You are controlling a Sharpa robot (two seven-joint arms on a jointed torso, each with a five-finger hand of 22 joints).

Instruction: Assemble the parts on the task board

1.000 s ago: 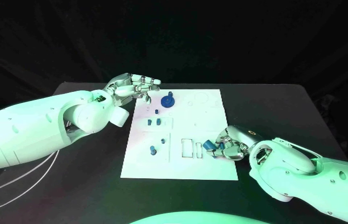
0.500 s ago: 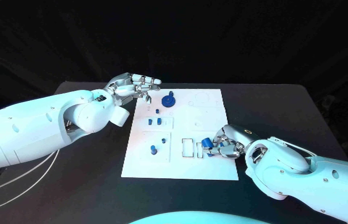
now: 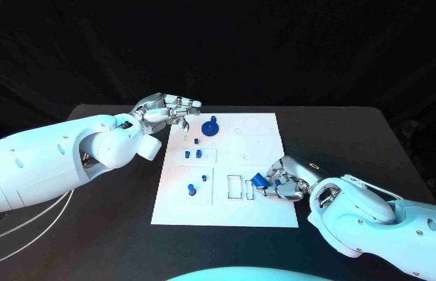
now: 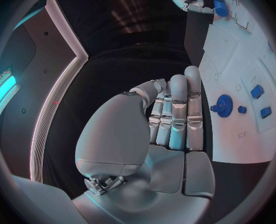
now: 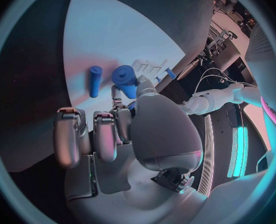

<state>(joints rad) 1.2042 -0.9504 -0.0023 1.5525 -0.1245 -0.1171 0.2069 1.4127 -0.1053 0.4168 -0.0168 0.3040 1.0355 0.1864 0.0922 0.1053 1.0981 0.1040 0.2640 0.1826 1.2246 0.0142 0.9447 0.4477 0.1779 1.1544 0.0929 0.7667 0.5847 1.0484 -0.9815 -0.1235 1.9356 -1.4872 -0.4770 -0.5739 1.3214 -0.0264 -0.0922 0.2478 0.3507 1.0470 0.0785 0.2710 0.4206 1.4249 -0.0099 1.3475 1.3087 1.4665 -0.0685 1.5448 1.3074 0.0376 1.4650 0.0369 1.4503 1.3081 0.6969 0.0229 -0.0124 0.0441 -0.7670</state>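
Right hand (image 3: 283, 183) at the white board's (image 3: 263, 142) near right edge, pinching a blue peg (image 5: 125, 81) — fingertips partly hidden behind it; left hand (image 3: 168, 112) hovering at the board's far left corner, fingers pressed together, holding nothing; blue gear (image 3: 211, 127) just beside it.

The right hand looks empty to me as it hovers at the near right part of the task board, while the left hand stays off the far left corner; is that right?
Not quite: the right hand is not empty. The head view shows it holding a blue part at its fingertips over the task board, and the right wrist view shows the same piece. The rest stands: the left hand is at the far left corner.
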